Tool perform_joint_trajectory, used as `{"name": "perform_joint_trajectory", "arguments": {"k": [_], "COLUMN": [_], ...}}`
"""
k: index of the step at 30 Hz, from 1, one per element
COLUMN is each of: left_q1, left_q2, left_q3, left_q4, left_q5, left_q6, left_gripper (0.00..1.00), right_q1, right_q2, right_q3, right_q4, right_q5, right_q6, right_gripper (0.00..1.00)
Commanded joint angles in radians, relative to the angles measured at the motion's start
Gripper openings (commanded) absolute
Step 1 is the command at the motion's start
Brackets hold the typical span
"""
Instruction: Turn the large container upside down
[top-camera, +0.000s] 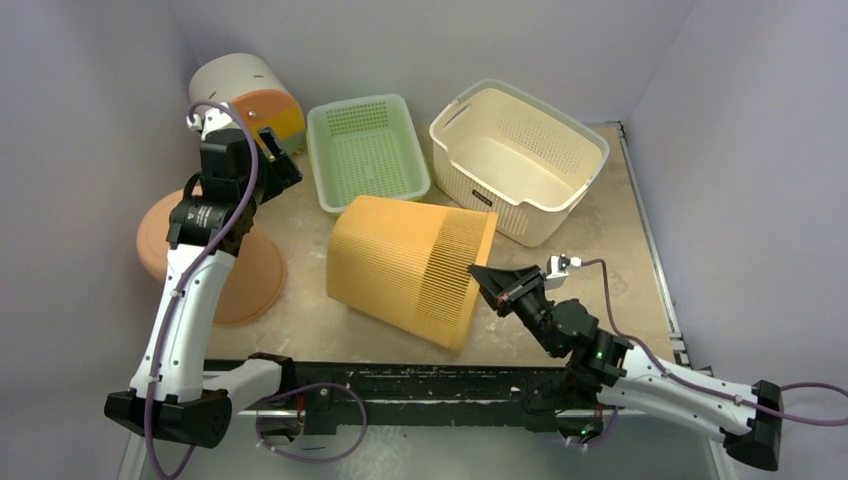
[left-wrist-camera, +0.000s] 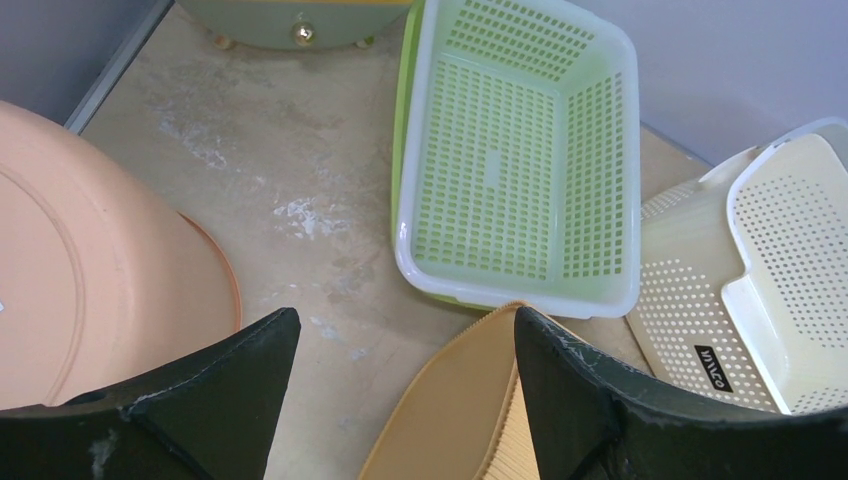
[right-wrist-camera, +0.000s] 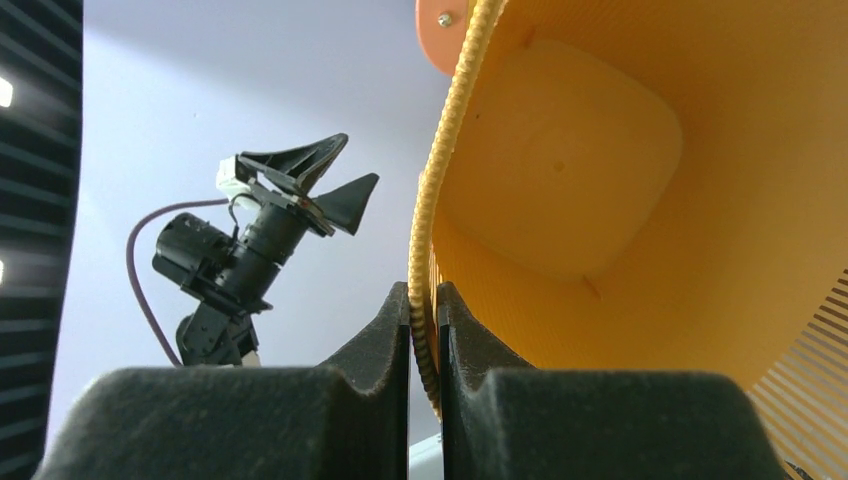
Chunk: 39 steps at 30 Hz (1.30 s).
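**Gripping the rim of a tipped orange bin, partway to turning it over**

A large orange bin (top-camera: 410, 265) with ribbed sides lies on its side in the middle of the table (top-camera: 300, 325), toward the near edge. Its closed base points left and its wide open mouth points right, so its long axis runs across the table from one arm toward the other.

The right fingers (right-wrist-camera: 375, 350) meet it at the mouth. The right wrist view shows them pressed together on the thin ribbed rim, one finger outside the wall and one inside. The hollow interior and flat bottom open up beyond them. The right arm is plainly the nearer one, reaching in low from the near right corner.

The left fingers (left-wrist-camera: 235, 375) are spread wide and hold nothing. They hang above the back left of the table, well apart from the bin. They look down on its base end, a green basket (left-wrist-camera: 520, 160) and part of a cream basket (left-wrist-camera: 760, 270). An upturned pink bowl (top-camera: 240, 270) sits beside the left arm.

Judging by how it lies, the bin is about halfway to upside down. The mouth must end flat on the table with the base uppermost. Since the hold is at the mouth end, the turn would probably pivot there while the base swings up. A pinch on so thin a rim could slip under the bin's weight.
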Motion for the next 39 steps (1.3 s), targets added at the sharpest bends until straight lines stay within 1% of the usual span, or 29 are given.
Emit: {"name": "perform_joint_trajectory", "arguments": {"k": [1,3,6,7,11,14,16,19,23,26,29,31,32,33,37,39], "left_q1": [0.004,0.004,0.003,0.003,0.003,0.003,0.003,0.003,0.003,0.002,0.003,0.002,0.003,0.003,0.002,0.003], "left_q2": [0.019,0.029,0.042,0.047,0.067,0.074,0.078,0.084,0.088,0.091,0.095,0.097,0.097,0.098,0.101,0.102], "left_q3": [-0.008,0.004,0.029,0.037,0.072,0.092,0.099,0.100,0.094,0.088,0.085,0.078,0.074,0.069,0.045,0.034], "left_q4": [0.043,0.046,0.050,0.051,0.045,0.040,0.039,0.039,0.042,0.045,0.048,0.052,0.054,0.058,0.070,0.075], "left_q5": [0.003,0.001,0.000,-0.003,-0.010,-0.022,-0.028,-0.032,-0.036,-0.041,-0.043,-0.040,-0.038,-0.036,-0.027,-0.023], "left_q6": [0.024,0.025,0.025,0.026,0.035,0.044,0.048,0.054,0.057,0.062,0.066,0.066,0.068,0.067,0.067,0.067], "left_gripper": [0.75,0.75,0.75,0.75,0.75,0.75,0.75,0.75,0.75,0.75,0.75,0.75,0.75,0.75,0.75,0.75], "right_q1": [-0.006,-0.007,-0.018,-0.034,-0.141,-0.179,-0.201,-0.241,-0.322,-0.417,-0.508,-0.554,-0.567,-0.578,-0.626,-0.646], "right_q2": [0.129,0.221,0.373,0.425,0.652,0.775,0.858,0.936,0.952,0.912,0.841,0.765,0.720,0.672,0.442,0.333], "right_q3": [0.026,0.061,0.091,0.097,0.145,0.195,0.189,0.121,-0.022,-0.134,-0.187,-0.197,-0.200,-0.198,-0.172,-0.176], "right_q4": [-0.164,0.004,0.319,0.430,0.851,1.028,1.176,1.357,1.483,1.501,1.413,1.279,1.211,1.130,0.711,0.534], "right_q5": [0.039,-0.005,-0.071,-0.112,-0.355,-0.457,-0.498,-0.514,-0.511,-0.556,-0.636,-0.681,-0.690,-0.694,-0.675,-0.647], "right_q6": [-0.122,-0.196,-0.266,-0.271,-0.262,-0.232,-0.182,-0.081,0.019,0.066,0.068,0.040,0.025,0.005,-0.095,-0.119], "right_gripper": [0.00,0.00,0.00,0.00,0.00,0.00,0.00,0.00,0.00,0.00,0.00,0.01,0.04,0.05,0.10,0.11]}}
